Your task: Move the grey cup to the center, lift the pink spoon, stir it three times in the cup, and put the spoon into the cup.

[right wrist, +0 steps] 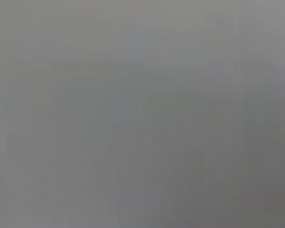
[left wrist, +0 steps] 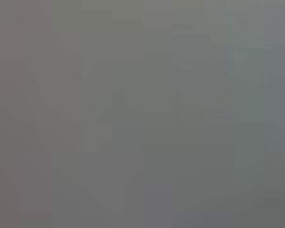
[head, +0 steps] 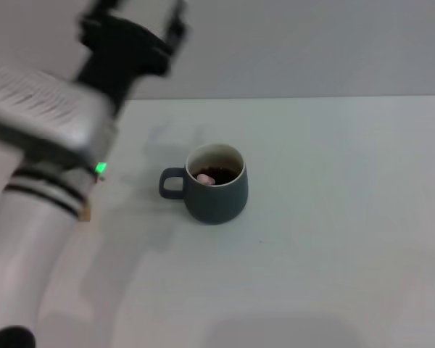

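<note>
The grey cup (head: 216, 190) stands upright near the middle of the white table (head: 333, 217), its loop handle pointing to the left. Dark liquid shows inside it. The pink spoon (head: 205, 178) lies in the cup, with only a pale pink end showing above the liquid. My left gripper (head: 134, 25) is raised high at the upper left, well away from the cup, and is blurred. The right gripper is not in view. Both wrist views show only plain grey.
My left arm (head: 43, 145) fills the left side of the head view, with a small bright green thing behind it. A small tan block (head: 85, 211) shows at the arm's edge. A pale wall stands behind the table's far edge.
</note>
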